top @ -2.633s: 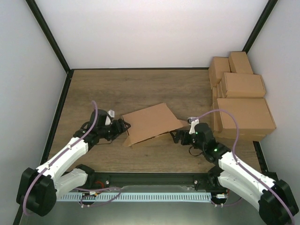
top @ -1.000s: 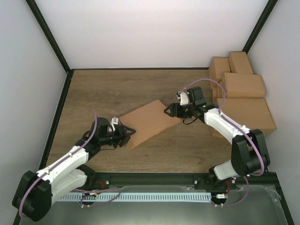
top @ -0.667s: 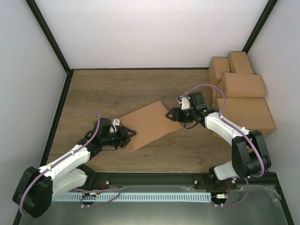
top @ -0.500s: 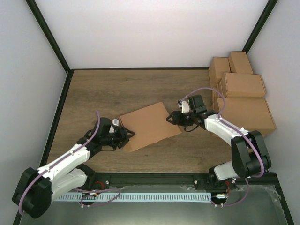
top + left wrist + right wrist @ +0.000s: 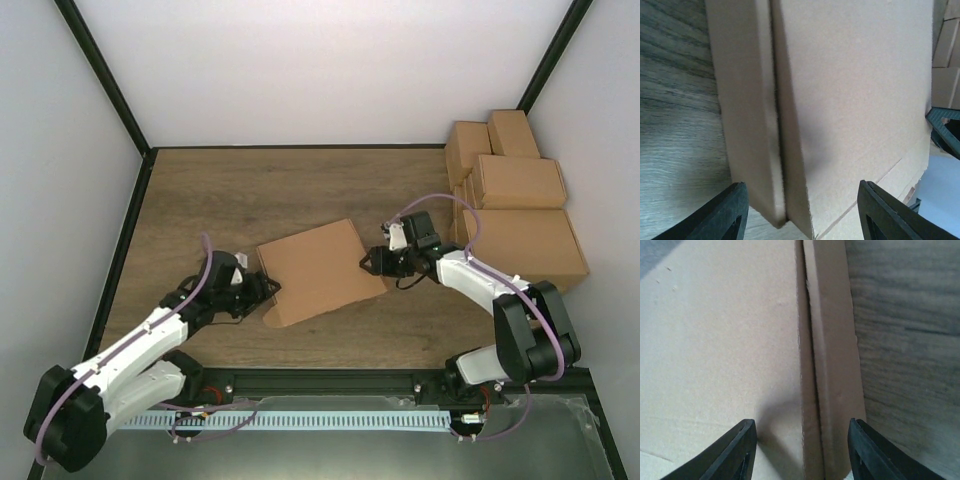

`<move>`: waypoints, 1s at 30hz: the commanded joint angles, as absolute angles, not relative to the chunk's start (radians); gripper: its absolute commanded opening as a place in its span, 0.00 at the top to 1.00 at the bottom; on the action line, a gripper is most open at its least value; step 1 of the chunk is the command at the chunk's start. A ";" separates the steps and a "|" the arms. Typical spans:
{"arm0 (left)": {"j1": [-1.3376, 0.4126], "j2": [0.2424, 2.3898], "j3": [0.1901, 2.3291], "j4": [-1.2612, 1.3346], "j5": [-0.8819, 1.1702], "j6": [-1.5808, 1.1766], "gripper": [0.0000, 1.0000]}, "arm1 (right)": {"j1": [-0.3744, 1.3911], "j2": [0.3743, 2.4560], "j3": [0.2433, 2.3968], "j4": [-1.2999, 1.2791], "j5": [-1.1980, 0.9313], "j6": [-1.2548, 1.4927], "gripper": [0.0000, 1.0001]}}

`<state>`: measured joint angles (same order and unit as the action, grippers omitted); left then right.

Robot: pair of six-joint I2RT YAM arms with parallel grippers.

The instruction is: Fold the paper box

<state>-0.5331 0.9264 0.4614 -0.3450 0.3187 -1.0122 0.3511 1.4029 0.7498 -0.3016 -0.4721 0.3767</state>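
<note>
Left tool (image 5: pixel 801 185) and right tool (image 5: pixel 801 422), both spread, straddle paper box (image 5: pixel 315 270) seams unseen overhead.

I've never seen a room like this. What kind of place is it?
Probably a robot test booth: white walls around a wooden table, a left arm and right arm flanking a paper box, brown cartons stacked aside.

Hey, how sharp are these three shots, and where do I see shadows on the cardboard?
Top external: sharp and evenly lit, paper box casting little shadow. Left wrist: cardboard grain crisp, fingers dark, dim patch along the fold. Right wrist: similar, shadow low between the fingers.
</note>
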 commanded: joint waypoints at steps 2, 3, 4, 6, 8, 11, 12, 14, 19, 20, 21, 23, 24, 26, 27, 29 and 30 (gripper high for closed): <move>-0.537 0.980 0.386 -0.218 0.341 -0.996 0.42 | 0.358 1.404 0.703 -0.263 -0.445 0.370 0.48; -0.536 1.001 0.382 -0.206 0.341 -0.993 0.45 | 0.358 1.414 0.695 -0.256 -0.443 0.371 0.48; -0.537 1.020 0.383 -0.200 0.339 -0.987 0.46 | 0.359 1.421 0.689 -0.248 -0.439 0.371 0.48; -0.537 1.056 0.389 -0.196 0.330 -0.970 0.49 | 0.357 1.433 0.676 -0.233 -0.442 0.373 0.53; -0.535 1.082 0.396 -0.197 0.313 -0.950 0.51 | 0.359 1.443 0.666 -0.220 -0.449 0.374 0.55; -0.534 1.109 0.417 -0.199 0.289 -0.925 0.55 | 0.363 1.438 0.650 -0.202 -0.457 0.379 0.59; -0.532 1.118 0.426 -0.203 0.279 -0.917 0.56 | 0.363 1.431 0.645 -0.198 -0.458 0.381 0.61; -0.527 1.133 0.452 -0.214 0.262 -0.897 0.58 | 0.364 1.418 0.639 -0.195 -0.462 0.385 0.61; -0.508 1.200 0.556 -0.245 0.255 -0.817 0.58 | 0.368 1.370 0.633 -0.197 -0.475 0.393 0.59; -0.501 1.220 0.581 -0.254 0.255 -0.798 0.58 | 0.370 1.362 0.632 -0.199 -0.478 0.397 0.59; -0.496 1.247 0.605 -0.260 0.256 -0.778 0.59 | 0.373 1.353 0.628 -0.199 -0.478 0.401 0.59; -0.482 1.289 0.647 -0.264 0.260 -0.742 0.60 | 0.377 1.345 0.621 -0.198 -0.480 0.409 0.57; -0.476 1.311 0.668 -0.264 0.261 -0.731 0.60 | 0.379 1.340 0.612 -0.194 -0.482 0.416 0.56; -0.463 1.354 0.708 -0.263 0.264 -0.709 0.60 | 0.379 1.330 0.590 -0.179 -0.480 0.431 0.54; -0.458 1.373 0.726 -0.266 0.262 -0.703 0.60 | 0.379 1.325 0.581 -0.170 -0.480 0.438 0.53; -0.451 1.403 0.759 -0.274 0.260 -0.672 0.59 | 0.379 1.313 0.566 -0.154 -0.477 0.455 0.51; -0.450 1.410 0.772 -0.281 0.252 -0.665 0.57 | 0.379 1.308 0.562 -0.151 -0.475 0.460 0.50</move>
<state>-0.4606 1.3754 0.7082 -0.2771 0.2581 -0.7444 0.3683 1.3350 0.5819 -0.1684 -0.4686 0.4267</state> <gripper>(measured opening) 0.408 0.489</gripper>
